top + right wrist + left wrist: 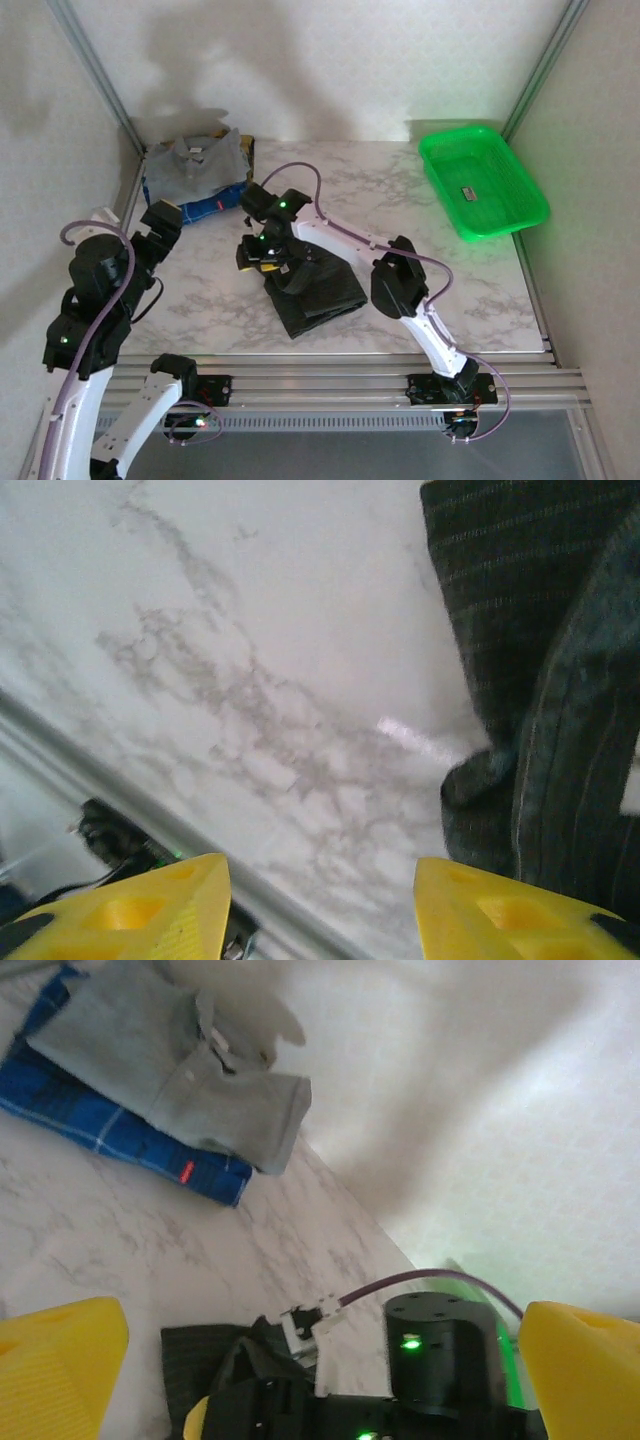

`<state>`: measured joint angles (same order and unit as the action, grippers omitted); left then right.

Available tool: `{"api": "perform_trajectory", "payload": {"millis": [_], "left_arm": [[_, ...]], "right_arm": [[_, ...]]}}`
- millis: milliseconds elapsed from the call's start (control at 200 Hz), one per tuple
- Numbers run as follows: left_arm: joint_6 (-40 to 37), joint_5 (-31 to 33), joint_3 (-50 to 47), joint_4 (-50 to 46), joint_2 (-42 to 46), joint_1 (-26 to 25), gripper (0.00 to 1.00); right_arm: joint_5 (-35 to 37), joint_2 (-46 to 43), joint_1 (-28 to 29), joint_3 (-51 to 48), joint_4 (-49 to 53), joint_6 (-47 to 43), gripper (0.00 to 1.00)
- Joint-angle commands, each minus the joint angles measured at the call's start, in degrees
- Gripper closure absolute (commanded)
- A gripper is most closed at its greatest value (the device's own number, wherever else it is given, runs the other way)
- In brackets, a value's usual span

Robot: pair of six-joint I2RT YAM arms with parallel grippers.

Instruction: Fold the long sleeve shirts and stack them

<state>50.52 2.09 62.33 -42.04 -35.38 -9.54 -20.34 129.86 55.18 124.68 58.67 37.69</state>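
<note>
Top external view had the dark shirt (318,292) lying in the middle of the table (485,300) as a rumpled, partly folded bundle, its long axis slanting from far left to near right. The right gripper (262,256) hung at the bundle's far-left end. In the right wrist view its yellow fingers (150,905) stood spread with nothing between them, the cloth just off to the right (faint pale pinstripes on charcoal, one thick fold rolled at the edge). The left gripper (160,222) waited well apart near the left edge, its jaws likewise parted and empty. The right arm was plainly the nearer for the next fold, I judged. The grey-blue shirt (190,1085) lay folded in the far-left corner atop a blue checked garment (120,1140).
</note>
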Motion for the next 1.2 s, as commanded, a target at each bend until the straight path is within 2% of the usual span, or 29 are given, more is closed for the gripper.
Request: {"api": "perform_trajectory", "payload": {"millis": [0, 95, 135, 180, 235, 355, 410, 481, 561, 696, 796, 961, 1046, 1191], "left_arm": [[4.6, -8.9, -8.2, -1.4, 1.4, 0.4, 0.0], [6.0, -18.5, -17.6, 2.5, 0.7, -0.1, 0.05], [6.9, -20.8, -20.9, 3.6, -1.0, -1.8, 0.06], [7.5, -19.7, -23.2, 5.0, -3.0, -5.8, 0.08], [9.0, -16.8, -24.9, 7.6, -5.9, -11.5, 0.12], [12.5, -19.8, -30.2, 19.7, -18.0, -19.4, 0.22], [12.1, -19.0, -29.8, 22.7, -25.0, -21.6, 0.23], [11.2, -18.7, -28.7, 26.0, -32.2, -21.6, 0.21], [8.1, -17.7, -25.1, 28.1, -40.0, -21.0, 0.23], [0.3, -16.7, -14.0, 27.4, -54.5, -19.6, 0.24], [-5.4, -15.7, -5.9, 26.4, -63.6, -17.6, 0.29], [-14.9, -15.3, 9.6, 24.9, -74.0, -15.0, 0.31], [-20.0, -19.3, 17.2, 25.5, -79.0, -14.3, 0.3], [-23.6, -28.3, 26.0, 25.8, -84.3, -13.0, 0.22]], "right_arm": [[-0.8, -11.5, -6.2, -6.0, 0.8, 2.8, 0.48], [7.3, -19.7, -12.1, -15.2, 3.0, 0.3, 0.48], [9.8, -21.8, -14.8, -19.3, 3.2, -1.5, 0.5], [12.5, -23.2, -16.6, -23.4, 3.3, -3.2, 0.53], [14.8, -24.5, -18.4, -30.4, 1.1, -5.9, 0.62], [14.0, -27.2, -19.1, -43.2, -7.8, -6.6, 0.78], [13.8, -27.3, -19.2, -47.3, -10.2, -5.3, 0.82], [12.4, -28.3, -19.0, -52.7, -14.9, -2.7, 0.84], [8.3, -28.9, -18.0, -57.6, -20.9, 0.7, 0.84], [7.1, -27.5, -14.4, -59.0, -22.6, 4.0, 0.85], [2.9, -27.4, -12.7, -61.9, -29.0, 10.9, 0.87], [-3.3, -23.4, -5.0, -61.2, -41.2, 23.5, 0.89], [-3.8, -19.6, -3.3, -56.5, -43.9, 27.8, 0.89], [-6.3, -12.5, -1.8, -50.1, -57.5, 40.1, 0.88]]}}
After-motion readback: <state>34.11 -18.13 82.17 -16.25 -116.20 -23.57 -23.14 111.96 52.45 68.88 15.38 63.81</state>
